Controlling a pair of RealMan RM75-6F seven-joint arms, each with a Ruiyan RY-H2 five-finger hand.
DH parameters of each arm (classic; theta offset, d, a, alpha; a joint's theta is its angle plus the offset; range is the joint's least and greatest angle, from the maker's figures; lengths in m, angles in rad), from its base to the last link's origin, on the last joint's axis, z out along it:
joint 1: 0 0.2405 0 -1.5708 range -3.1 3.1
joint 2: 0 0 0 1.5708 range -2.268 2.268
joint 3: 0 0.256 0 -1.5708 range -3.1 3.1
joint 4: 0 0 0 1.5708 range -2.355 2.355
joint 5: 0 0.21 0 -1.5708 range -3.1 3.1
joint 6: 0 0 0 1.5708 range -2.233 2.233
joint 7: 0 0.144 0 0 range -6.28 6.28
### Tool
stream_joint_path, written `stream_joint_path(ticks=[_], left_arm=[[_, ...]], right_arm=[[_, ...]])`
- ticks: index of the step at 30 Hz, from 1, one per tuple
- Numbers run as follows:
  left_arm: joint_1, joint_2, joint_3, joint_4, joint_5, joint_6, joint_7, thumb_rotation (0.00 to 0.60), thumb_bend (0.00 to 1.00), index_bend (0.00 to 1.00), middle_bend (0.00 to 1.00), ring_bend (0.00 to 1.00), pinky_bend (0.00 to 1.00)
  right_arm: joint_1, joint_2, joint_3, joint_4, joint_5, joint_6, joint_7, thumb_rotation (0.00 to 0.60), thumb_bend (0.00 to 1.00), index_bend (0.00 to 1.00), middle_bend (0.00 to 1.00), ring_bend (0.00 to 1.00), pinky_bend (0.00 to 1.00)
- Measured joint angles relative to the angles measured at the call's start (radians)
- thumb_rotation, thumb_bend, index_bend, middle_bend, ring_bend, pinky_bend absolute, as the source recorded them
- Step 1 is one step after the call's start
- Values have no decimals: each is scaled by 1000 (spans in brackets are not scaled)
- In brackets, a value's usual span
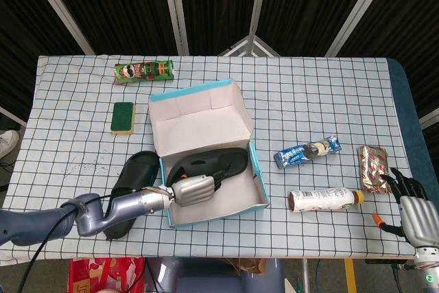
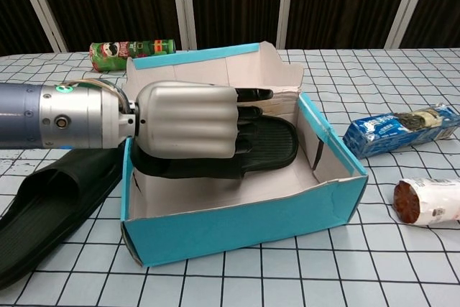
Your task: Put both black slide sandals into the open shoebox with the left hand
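One black slide sandal (image 1: 216, 161) (image 2: 273, 143) lies inside the open teal shoebox (image 1: 257, 184) (image 2: 244, 224), its heel end up on the box's left wall. My left hand (image 1: 193, 189) (image 2: 190, 129) pushes on this sandal from above, fingers curled over its strap. The other black sandal (image 1: 129, 184) (image 2: 50, 203) lies flat on the table just left of the box, partly under my left forearm. My right hand (image 1: 411, 212) rests at the table's front right corner, fingers apart and holding nothing.
The box lid (image 1: 199, 118) stands up at the back. A green chips can (image 1: 144, 71) and a sponge (image 1: 123, 116) sit at the back left. A blue cookie packet (image 1: 307, 151), a bottle (image 1: 326, 199) and a snack packet (image 1: 374, 167) lie to the right.
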State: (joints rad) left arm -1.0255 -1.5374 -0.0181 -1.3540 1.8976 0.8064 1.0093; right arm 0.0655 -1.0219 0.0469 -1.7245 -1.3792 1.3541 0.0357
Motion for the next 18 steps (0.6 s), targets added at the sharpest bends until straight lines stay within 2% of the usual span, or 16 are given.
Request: stream_joint_path(ticks=[18], left_arm=[[-6, -84, 69, 113, 50, 19, -81, 600, 410, 391, 658, 209, 100]], right_arm=[[-2, 0, 2, 0, 3, 3, 0, 600, 272, 173, 57, 107, 68]])
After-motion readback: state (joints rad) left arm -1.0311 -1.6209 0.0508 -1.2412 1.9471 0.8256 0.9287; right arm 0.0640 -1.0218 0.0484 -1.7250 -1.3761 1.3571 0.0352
